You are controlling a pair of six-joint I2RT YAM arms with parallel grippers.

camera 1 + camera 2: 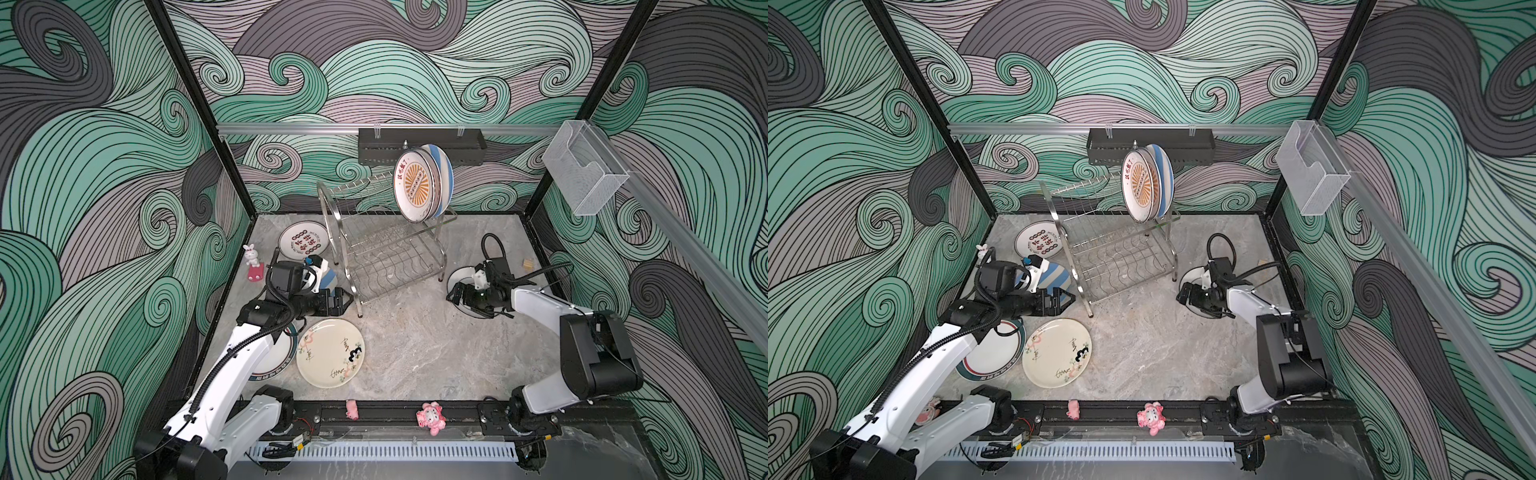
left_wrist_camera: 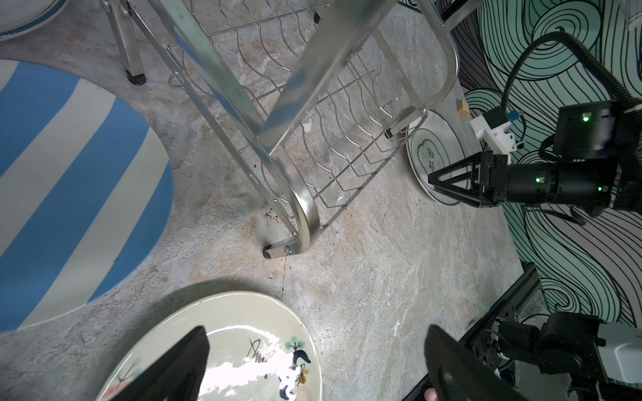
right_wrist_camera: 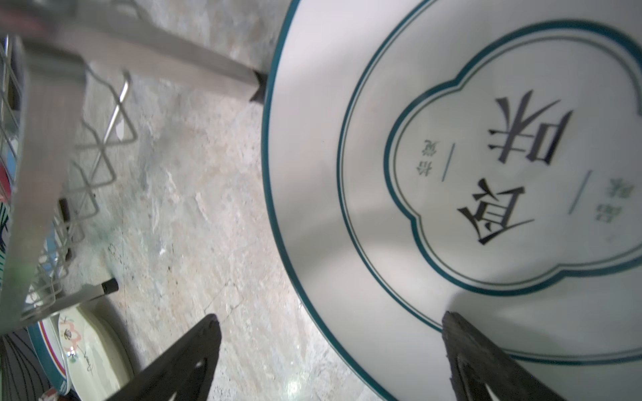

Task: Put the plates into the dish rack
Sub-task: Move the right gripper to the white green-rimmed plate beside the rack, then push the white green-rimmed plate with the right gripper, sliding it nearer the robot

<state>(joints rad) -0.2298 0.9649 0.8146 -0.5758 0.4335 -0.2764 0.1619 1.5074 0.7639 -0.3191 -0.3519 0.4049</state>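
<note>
Plates [image 1: 422, 187] stand in the rack's [image 1: 386, 253] far-right top slots, so the right gripper [image 3: 330, 316], wide, straddles the cloud plate's [image 3: 347, 208] rim on the worktop [image 1: 415, 345] right of it, seemingly for a pinch, while the left gripper [image 2: 316, 330], also wide, hovers above the cream plate [image 2: 243, 323].

Mirror-bright polished steel tube and wire on the dish rack [image 2: 305, 208]; glossy glazed ceramic on the cream plate [image 2: 243, 333], catching glare; matt, mottled stone-look tabletop [image 2: 382, 277]; dull black plastic on the right hand [image 3: 330, 317].
</note>
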